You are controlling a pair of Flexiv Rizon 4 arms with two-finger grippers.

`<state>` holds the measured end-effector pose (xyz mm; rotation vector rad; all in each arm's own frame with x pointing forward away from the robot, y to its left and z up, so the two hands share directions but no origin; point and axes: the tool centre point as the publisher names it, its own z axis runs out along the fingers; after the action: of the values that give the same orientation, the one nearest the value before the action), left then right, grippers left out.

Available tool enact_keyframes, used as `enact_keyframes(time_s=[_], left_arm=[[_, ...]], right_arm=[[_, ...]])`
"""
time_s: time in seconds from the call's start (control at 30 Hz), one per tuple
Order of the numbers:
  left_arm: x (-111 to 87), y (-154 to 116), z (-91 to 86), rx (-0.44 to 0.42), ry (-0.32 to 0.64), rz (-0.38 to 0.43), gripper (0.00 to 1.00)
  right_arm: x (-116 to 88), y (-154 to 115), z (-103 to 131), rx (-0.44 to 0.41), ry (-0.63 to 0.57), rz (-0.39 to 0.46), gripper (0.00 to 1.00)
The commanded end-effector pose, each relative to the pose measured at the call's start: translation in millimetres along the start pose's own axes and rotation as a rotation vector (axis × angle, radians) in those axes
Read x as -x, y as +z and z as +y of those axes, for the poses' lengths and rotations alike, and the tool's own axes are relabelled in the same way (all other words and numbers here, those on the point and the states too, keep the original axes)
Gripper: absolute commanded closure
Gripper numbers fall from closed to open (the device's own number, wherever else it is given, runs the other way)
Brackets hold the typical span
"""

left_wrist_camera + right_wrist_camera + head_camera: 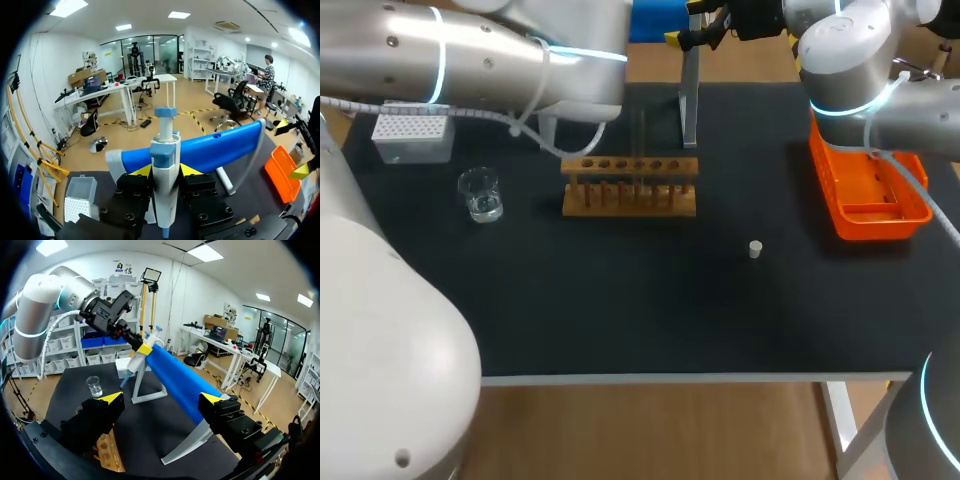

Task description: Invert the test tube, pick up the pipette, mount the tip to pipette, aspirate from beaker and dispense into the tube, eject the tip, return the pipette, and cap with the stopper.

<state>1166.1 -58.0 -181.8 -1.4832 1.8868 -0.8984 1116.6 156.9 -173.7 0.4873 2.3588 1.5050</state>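
Observation:
My left gripper (165, 170) is shut on the white and blue pipette (164, 150), which stands upright against the blue bar of the pipette stand (225, 147). The right wrist view shows that grip on the pipette (134, 365) from the far side. My right gripper (162, 400) is open wide, its fingers either side of the blue bar (175, 377) without touching it. In the head view the right gripper (685, 22) is at the stand's top, and the left gripper is hidden. A thin test tube (642, 140) stands in the wooden rack (630, 185). The beaker (480, 195) sits left of the rack, the white stopper (756, 249) right of it.
A tip box (413, 135) stands at the back left of the black table. An orange tray (870, 195) lies at the right under my right arm. The stand's grey post (690, 100) rises just behind the rack.

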Motion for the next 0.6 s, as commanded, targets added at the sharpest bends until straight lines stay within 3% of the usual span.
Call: enact_keyframes(time_s=[0.03,0.6], left_arm=[[0.4,7,0.4,0.014,-0.002,0.001,1.0],[-3.9,19,14.0,0.042,-0.019,0.022,1.0]], right_arm=[[1,-1,1,-0.004,0.0,0.004,0.0],[1,-1,1,-0.004,0.0,0.004,0.0]])
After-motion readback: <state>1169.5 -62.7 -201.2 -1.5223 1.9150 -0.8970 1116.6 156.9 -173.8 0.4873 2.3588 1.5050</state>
